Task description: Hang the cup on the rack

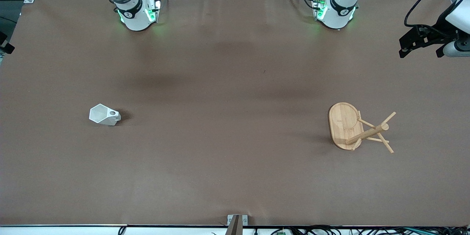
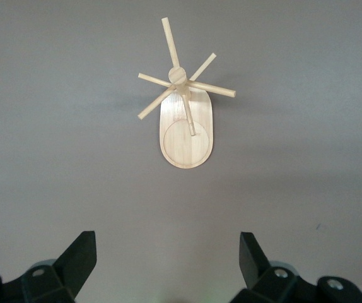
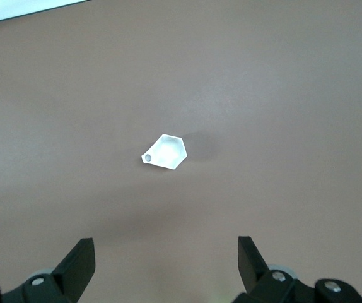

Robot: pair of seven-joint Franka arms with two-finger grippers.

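Note:
The white faceted cup (image 1: 104,114) sits on the brown table toward the right arm's end and seems to lie on its side, with the handle's round hole facing up. It also shows in the right wrist view (image 3: 166,152). The bamboo rack (image 1: 358,128) stands upright toward the left arm's end, and shows from above in the left wrist view (image 2: 184,107). My left gripper (image 1: 421,52) is open and empty, high over the table top at that end; the left wrist view shows its own open gripper (image 2: 168,259). My right gripper (image 3: 166,262) is open and empty, high above the cup, and out of the front view.
The brown table cover (image 1: 235,80) is bare between cup and rack. The two arm bases (image 1: 137,11) (image 1: 336,9) stand along the table's edge farthest from the front camera. A small metal bracket (image 1: 237,222) sits at the nearest edge.

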